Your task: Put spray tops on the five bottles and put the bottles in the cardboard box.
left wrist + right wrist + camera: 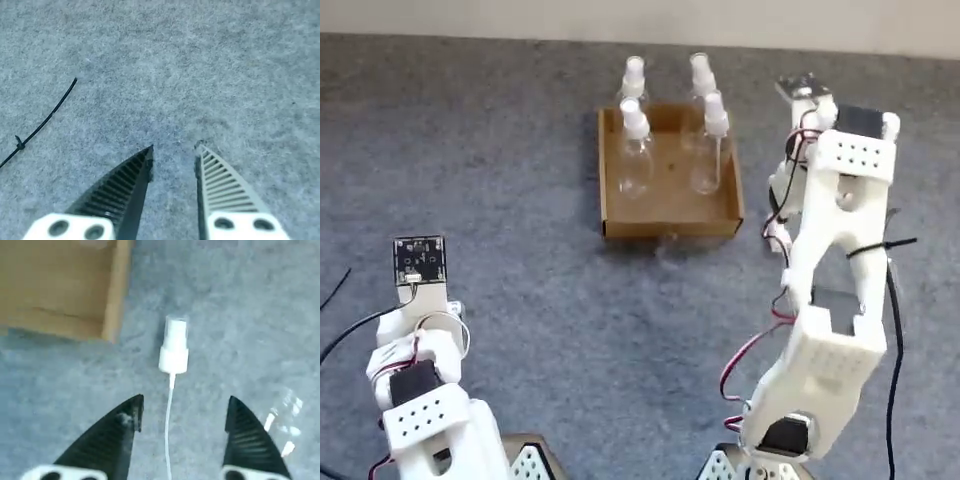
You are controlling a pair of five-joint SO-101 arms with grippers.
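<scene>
Right wrist view: right fingers (112,440) gape wide, empty, flanking the tube of the spray top (174,352) lying mid-frame on the counter (240,300), near the cardboard box (60,290) at upper left. Likely light, rigid plastic with a thin, bendy tube; best gripped at its collar. Left fingers (220,180) slightly parted, empty.

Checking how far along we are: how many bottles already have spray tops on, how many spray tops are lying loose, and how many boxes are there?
Bottles with spray tops on: 4
Loose spray top: 1
Cardboard box: 1
Total: 6
</scene>
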